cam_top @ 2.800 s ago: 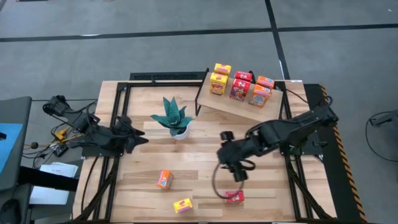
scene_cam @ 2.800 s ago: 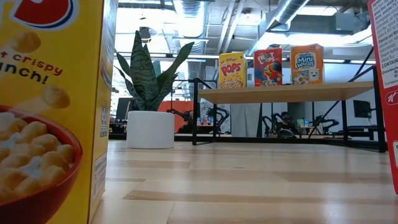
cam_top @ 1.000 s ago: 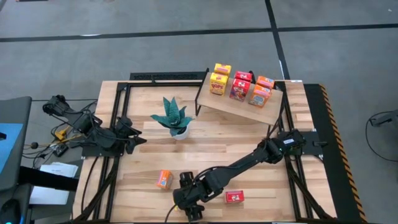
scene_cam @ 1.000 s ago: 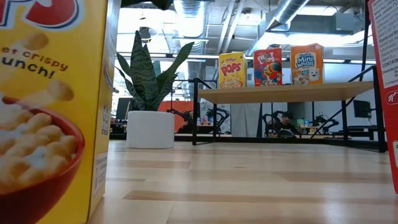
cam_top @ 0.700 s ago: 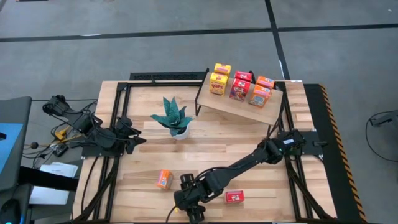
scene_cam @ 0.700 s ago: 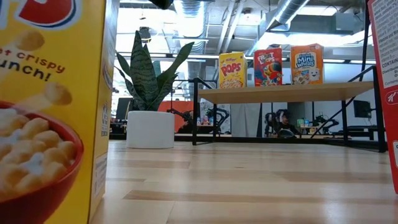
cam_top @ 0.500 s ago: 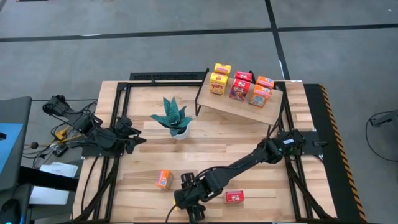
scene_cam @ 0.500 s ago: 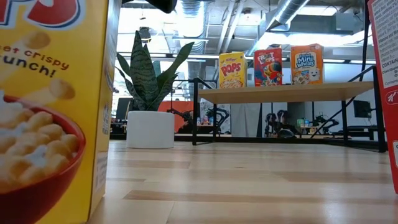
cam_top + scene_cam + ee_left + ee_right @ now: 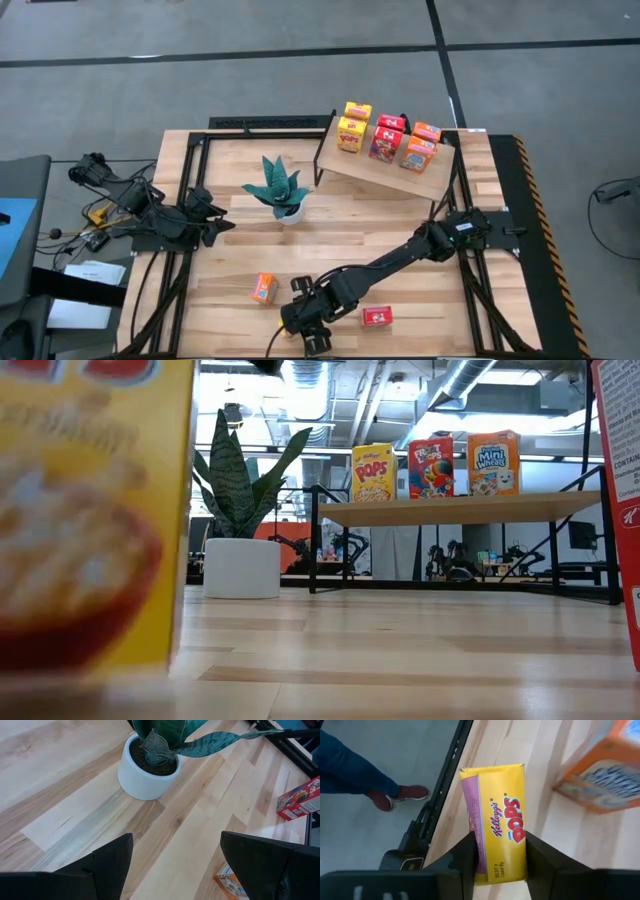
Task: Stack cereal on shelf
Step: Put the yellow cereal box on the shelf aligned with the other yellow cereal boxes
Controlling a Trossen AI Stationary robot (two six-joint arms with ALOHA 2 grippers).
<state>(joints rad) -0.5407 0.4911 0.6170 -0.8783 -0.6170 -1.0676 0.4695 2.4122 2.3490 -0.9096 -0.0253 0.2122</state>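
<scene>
Since a second ago, the right tool [image 9: 497, 851] has closed on the yellow box [image 9: 501, 820] at the surface's near edge. Its long axis runs straight ahead between the fingers. The shelf [image 9: 388, 166] lies far across; the left tool [image 9: 172, 857] waits agape by the plant [image 9: 155, 755].

The setting was an open-plan robotics laboratory or industrial workspace. Exposed ducts and pipes [image 9: 470, 378] ran beneath an unfinished ceiling, and further dark robot arms [image 9: 445, 560] on benches stood in the room behind. The slatted wooden table [image 9: 330, 255] sat in a black metal frame on a smooth grey floor, with loose cabling [image 9: 95, 205] alongside.
</scene>
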